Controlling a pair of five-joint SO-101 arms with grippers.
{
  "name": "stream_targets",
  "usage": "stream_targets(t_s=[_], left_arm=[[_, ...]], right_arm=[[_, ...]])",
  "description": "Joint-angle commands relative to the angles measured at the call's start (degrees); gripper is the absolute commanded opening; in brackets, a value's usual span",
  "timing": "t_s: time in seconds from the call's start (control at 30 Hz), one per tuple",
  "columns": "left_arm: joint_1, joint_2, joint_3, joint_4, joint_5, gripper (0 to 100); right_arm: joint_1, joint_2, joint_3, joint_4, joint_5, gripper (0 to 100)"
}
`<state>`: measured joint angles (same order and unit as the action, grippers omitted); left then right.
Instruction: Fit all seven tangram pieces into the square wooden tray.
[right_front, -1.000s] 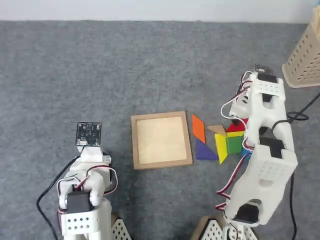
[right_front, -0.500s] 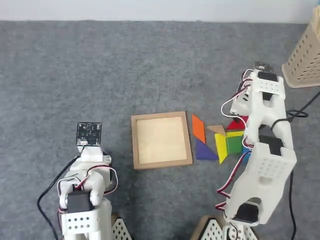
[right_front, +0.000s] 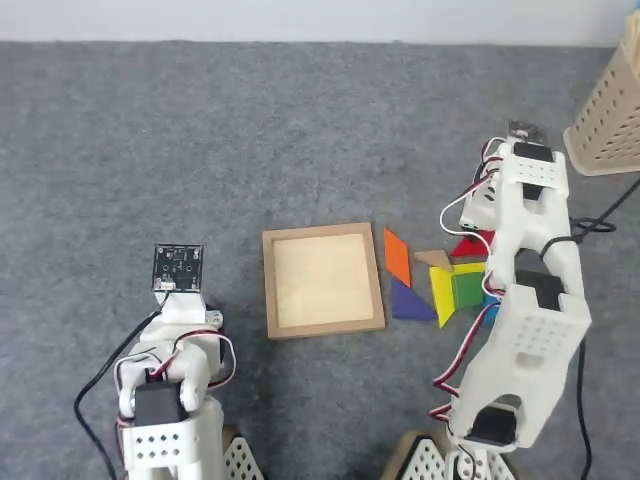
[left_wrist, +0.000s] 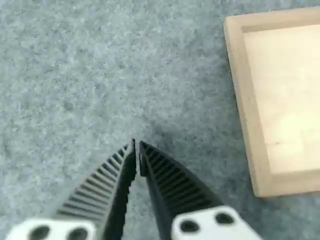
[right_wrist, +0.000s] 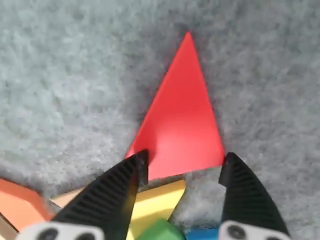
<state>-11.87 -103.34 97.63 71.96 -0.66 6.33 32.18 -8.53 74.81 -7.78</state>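
1. The flat red wooden triangle (right_wrist: 182, 115) lies on the grey carpet (right_front: 150, 130), right of centre in the high view (right_front: 468, 244). It sits at the upper right of the loose pieces, well apart from the square wooden tray (right_front: 272, 285) in mid-frame, which has no piece in it yet.
2. To my eye it is light, stiff and thin, with smooth painted faces that could slip from a weak pinch. It sits low on the carpet, so there is little edge to catch. The best hold looks to be across its two slanted sides, near the broad base.
3. The right gripper (right_wrist: 185, 157) stands spread, one finger beside each base corner, clasping nothing.
4. The left gripper (left_wrist: 137, 146) has its fingers pressed together on nothing, over bare carpet near the tray's rim (left_wrist: 245, 95).
5. The right wrist view shows how the fingers bracket the triangle. From above, the white arm covers part of that piece, but the layout is plain. An orange parallelogram (right_front: 397, 256) and a purple triangle (right_front: 408, 300) lie just beside the tray's right rim. A yellow triangle (right_front: 443, 290) and a green square (right_front: 467, 288) lie further right.
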Motion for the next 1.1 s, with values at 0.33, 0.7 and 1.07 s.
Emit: stream_targets(t_s=[0.33,0.7,1.07], left_arm=[[-0.26,-1.32,-1.1,0.35,0.44,1],[-0.26,-1.32,-1.1,0.35,0.44,1],[-0.26,-1.32,-1.1,0.35,0.44,1]], right_arm=[[4.0,4.0,-18.64,6.99,8.26,22.3],[2.68,5.58,-26.11,14.73,-0.44,31.0],[0.57,15.34,-26.64,10.51,-8.88,31.8]])
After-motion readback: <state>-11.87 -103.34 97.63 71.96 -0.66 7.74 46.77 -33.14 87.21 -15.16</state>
